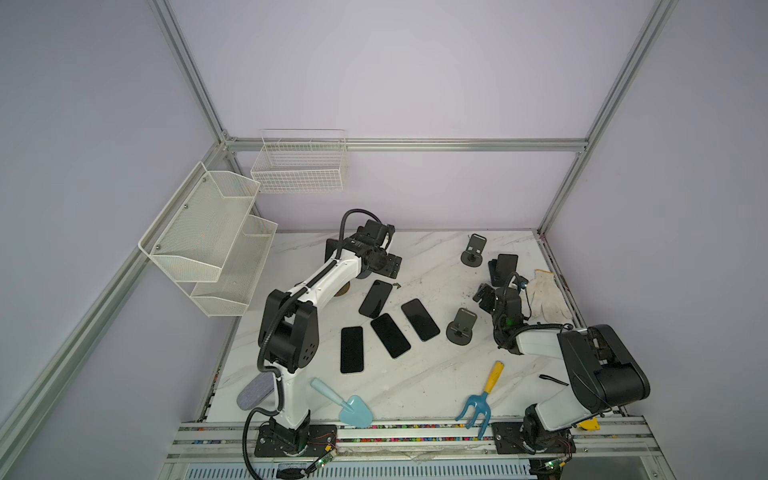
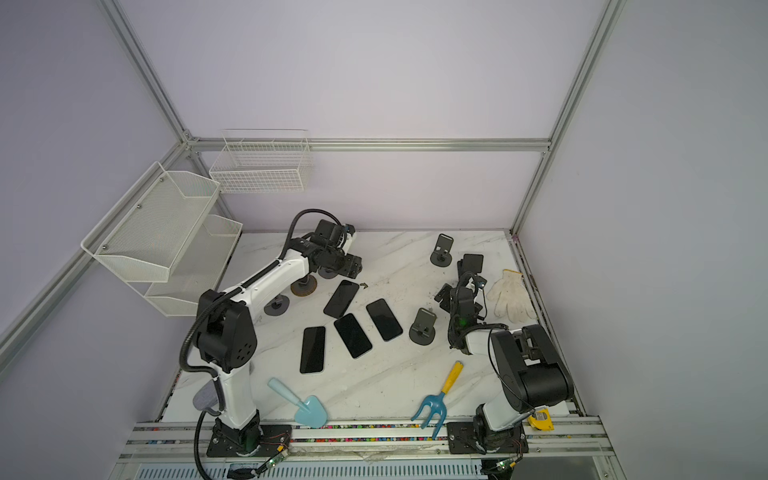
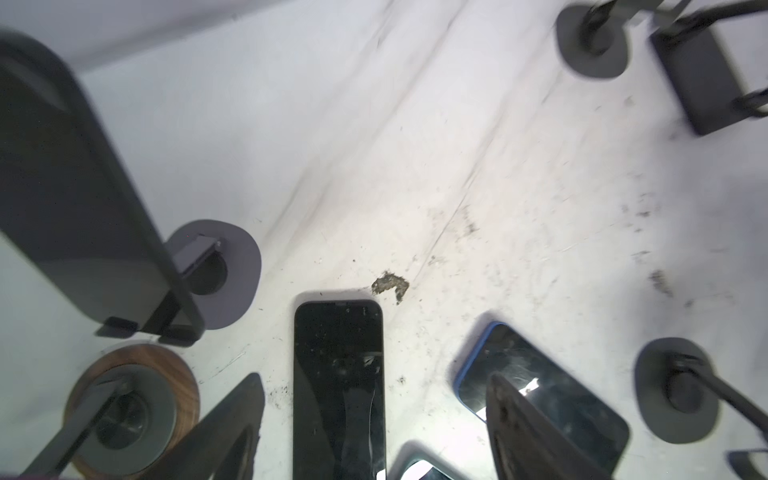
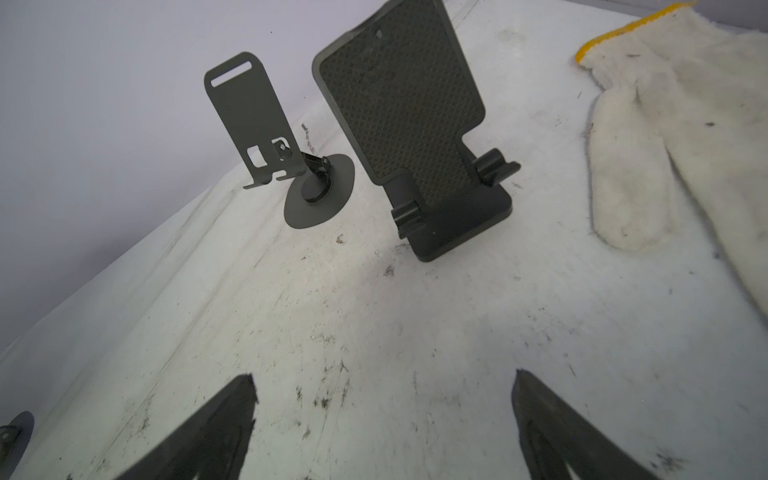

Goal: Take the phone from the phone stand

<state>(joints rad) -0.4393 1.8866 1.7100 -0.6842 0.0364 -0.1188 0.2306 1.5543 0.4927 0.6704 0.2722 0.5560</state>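
In the left wrist view a dark phone leans upright in a phone stand with a round grey base. In a top view that phone shows only as a dark edge behind the left arm. My left gripper hovers open beside it, over another black phone that lies flat on the table between the fingers. My right gripper is open over bare table, in front of an empty square stand.
Several phones lie flat mid-table, among them a blue-edged one. Empty stands stand around: a wood-based one, a thin one and another. A glove, trowel and rake lie nearby. Mesh shelves hang left.
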